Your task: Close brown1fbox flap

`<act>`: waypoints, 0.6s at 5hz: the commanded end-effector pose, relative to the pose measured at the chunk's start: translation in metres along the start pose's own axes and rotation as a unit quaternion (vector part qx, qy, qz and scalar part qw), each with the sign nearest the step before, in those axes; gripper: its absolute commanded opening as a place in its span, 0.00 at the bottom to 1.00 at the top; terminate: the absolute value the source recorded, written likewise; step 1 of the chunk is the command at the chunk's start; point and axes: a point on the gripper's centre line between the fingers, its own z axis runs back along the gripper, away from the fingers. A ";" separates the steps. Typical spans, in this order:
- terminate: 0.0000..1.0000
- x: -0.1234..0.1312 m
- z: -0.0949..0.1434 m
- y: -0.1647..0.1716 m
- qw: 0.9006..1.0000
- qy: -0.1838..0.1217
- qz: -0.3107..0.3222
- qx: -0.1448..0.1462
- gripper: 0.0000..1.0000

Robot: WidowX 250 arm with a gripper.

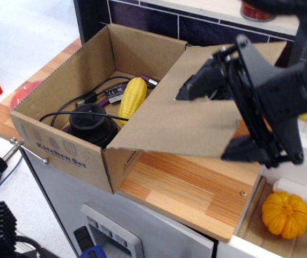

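The brown1fbox (62, 145) stands open on the wooden counter, with "Kitchen Set" printed on its front side. Its flap (159, 123) is hinged at the box's right side and now stands above the counter, tilted up. My black gripper (206, 126) is at the flap's right edge with its jaws wide apart. One finger (196, 86) lies over the flap's top face and the other (245, 150) is at or below its outer edge. The arm hides the tape patch and bracket.
Inside the box lie a yellow corn cob (132, 97), a black round object (92, 123) and black cables. An orange pumpkin (286, 214) sits in a recess at the right. The wooden counter (191, 188) shows under the flap. A dark tiled wall (159, 19) is behind.
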 end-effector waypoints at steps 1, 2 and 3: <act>0.00 -0.033 -0.015 0.078 0.996 -0.024 -0.087 -0.005 1.00; 0.00 -0.064 -0.037 0.117 0.991 -0.038 -0.122 -0.039 1.00; 0.00 -0.081 -0.066 0.157 0.981 -0.106 -0.160 -0.034 1.00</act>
